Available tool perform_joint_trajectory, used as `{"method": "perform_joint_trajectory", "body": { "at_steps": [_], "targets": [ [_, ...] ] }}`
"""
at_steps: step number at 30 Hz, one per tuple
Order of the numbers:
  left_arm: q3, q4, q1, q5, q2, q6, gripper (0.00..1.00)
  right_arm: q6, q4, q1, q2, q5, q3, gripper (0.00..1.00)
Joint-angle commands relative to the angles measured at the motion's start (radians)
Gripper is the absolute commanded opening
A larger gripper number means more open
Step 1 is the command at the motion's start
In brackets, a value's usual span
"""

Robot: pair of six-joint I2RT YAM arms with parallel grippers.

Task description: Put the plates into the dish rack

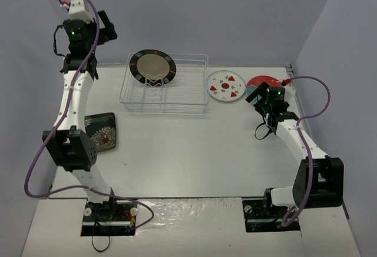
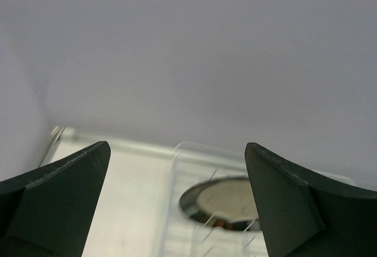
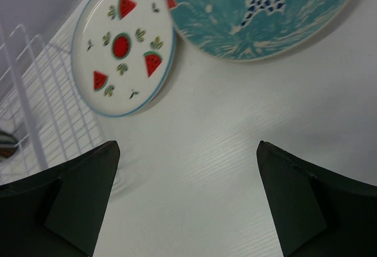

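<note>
The dish rack (image 1: 191,101) stands at the back middle of the table. The black-rimmed plate with beige centre (image 1: 152,67) stands upright in its left end; it also shows in the left wrist view (image 2: 230,201). The white plate with red spots (image 1: 227,86) lies flat right of the rack, and the red-and-teal plate (image 1: 264,81) lies beside it. The black floral plate (image 1: 101,131) lies at the left, partly behind my left arm. My left gripper (image 1: 108,30) is open and empty, raised high left of the rack. My right gripper (image 1: 256,96) is open and empty, just in front of the two flat plates.
In the right wrist view the white spotted plate (image 3: 122,45) and the red-and-teal plate (image 3: 259,9) lie ahead of the fingers, with the rack wires (image 3: 26,101) at the left. Purple walls close in the back and both sides.
</note>
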Motion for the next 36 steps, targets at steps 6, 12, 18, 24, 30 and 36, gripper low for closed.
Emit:
{"method": "perform_joint_trajectory", "body": {
  "at_steps": [6,12,18,24,30,36],
  "targets": [
    [-0.264,-0.399,-0.089,-0.763,-0.207,-0.113,0.97,0.053,0.12,-0.174,0.19,0.119,0.058,1.0],
    [-0.158,-0.579,-0.087,-0.749,-0.104,-0.153,0.97,0.104,0.274,-0.287,0.335,0.021,0.064,0.96],
    [-0.145,-0.516,-0.075,-0.399,-0.106,-0.042,0.97,0.133,0.399,-0.339,0.485,-0.114,0.111,0.92],
    [-0.352,-0.294,0.034,-0.235,-0.192,-0.157,0.97,0.17,0.407,-0.358,0.596,-0.146,0.15,0.86],
    [-0.336,-0.378,0.082,-0.218,-0.177,-0.172,0.97,0.248,0.478,-0.381,0.687,-0.221,0.144,0.62],
    [-0.379,-0.367,0.082,-0.191,-0.221,-0.154,0.97,0.294,0.514,-0.393,0.675,-0.184,0.096,0.17]
  ]
}}
